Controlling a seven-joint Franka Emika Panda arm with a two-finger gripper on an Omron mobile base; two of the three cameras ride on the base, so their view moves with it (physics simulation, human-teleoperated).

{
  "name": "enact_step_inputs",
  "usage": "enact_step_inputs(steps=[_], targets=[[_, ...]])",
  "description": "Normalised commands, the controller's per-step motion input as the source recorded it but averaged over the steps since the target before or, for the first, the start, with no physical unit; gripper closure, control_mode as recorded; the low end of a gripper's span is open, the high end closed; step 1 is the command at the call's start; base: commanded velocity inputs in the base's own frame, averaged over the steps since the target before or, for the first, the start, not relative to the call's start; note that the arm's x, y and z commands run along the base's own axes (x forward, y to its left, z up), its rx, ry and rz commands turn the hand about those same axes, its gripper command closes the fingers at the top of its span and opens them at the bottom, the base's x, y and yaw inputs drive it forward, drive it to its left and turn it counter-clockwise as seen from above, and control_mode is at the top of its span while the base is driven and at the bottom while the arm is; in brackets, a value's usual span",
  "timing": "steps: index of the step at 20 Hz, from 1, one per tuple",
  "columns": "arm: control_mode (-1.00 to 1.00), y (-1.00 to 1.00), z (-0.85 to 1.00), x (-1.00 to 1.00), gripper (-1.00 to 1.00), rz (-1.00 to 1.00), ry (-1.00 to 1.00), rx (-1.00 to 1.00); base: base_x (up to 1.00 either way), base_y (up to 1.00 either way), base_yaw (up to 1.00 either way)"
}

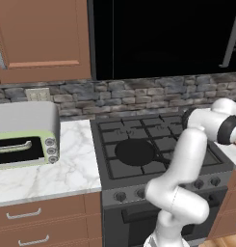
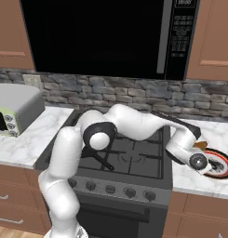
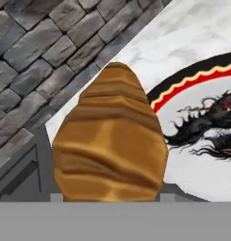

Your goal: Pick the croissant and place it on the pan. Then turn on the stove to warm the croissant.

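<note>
The pincer [image 2: 202, 149] is at the right of the stove [image 2: 129, 153], low over the white marble worktop [image 2: 217, 132], and appears clamped on the croissant [image 3: 110, 141], which sits close between its tips at the back-left edge of the red-rimmed plate [image 2: 220, 163]. The black pan [image 1: 135, 150] rests on the stove's grates, well left of the croissant, with 1 toaster oven [image 1: 24, 135] on the far-left worktop.

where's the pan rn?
The pan sits on the stove's front-left burner grate in the left base view, handle pointing right toward the arm, well left of the plate on the right counter.
</note>
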Motion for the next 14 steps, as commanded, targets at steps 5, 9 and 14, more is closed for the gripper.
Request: enact_step_inputs(steps=[5,9,14], targets=[[-1.00,0.19,1.00,0.02,1.00,0.42,-0.03,0.01,0.00,0.00,0.00],[-1.00,0.45,1.00,0.00,1.00,0.30,0.17,0.00,0.00,0.00,0.00],[-1.00,0.90,1.00,-0.36,1.00,0.17,0.17,-0.06,0.00,0.00,0.00]])
